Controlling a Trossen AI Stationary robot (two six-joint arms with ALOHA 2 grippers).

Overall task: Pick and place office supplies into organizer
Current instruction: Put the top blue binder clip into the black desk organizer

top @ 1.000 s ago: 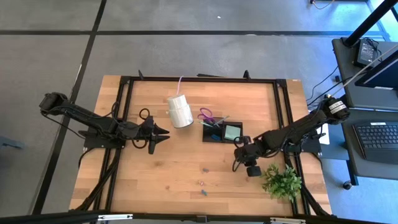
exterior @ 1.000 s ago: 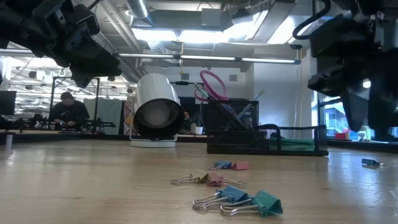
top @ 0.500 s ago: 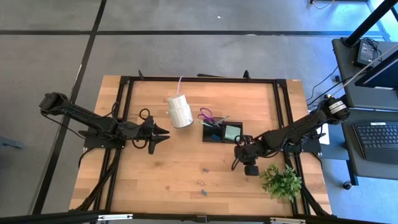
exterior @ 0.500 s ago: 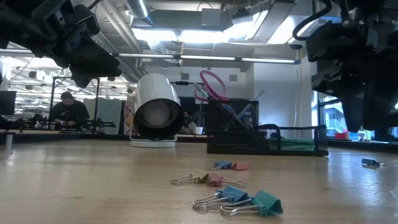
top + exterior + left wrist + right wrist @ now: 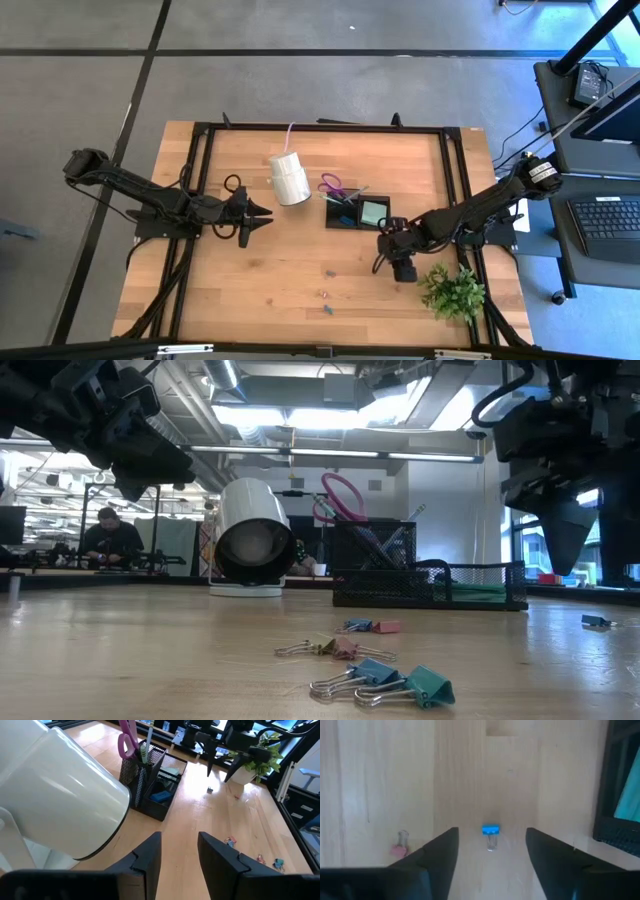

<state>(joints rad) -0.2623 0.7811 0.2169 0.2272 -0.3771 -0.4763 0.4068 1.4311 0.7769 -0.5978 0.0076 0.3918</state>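
The black mesh organizer (image 5: 357,213) stands right of the table's middle, with purple-handled scissors (image 5: 331,185) and pens upright in its cup and a mint-green sticky pad (image 5: 372,211) in its tray. My right gripper (image 5: 401,270) hangs open, pointing down over a small blue binder clip (image 5: 491,831) that lies flat on the wood in line with the gap between its fingers, untouched. A pink clip (image 5: 399,849) lies nearby. Several more clips (image 5: 385,680) lie near the front edge. My left gripper (image 5: 255,215) waits open at the left, beside the white lamp (image 5: 290,178).
The white lamp stands on its base close in front of my left gripper (image 5: 180,855). A small green plant (image 5: 455,292) stands at the near right, close to my right arm. Bare wood lies between the organizer and the loose clips.
My right gripper has rolled a little about its own pointing line and opened wider, staying in place above the blue clip. The clip has not moved on the table. My left arm has kept still.
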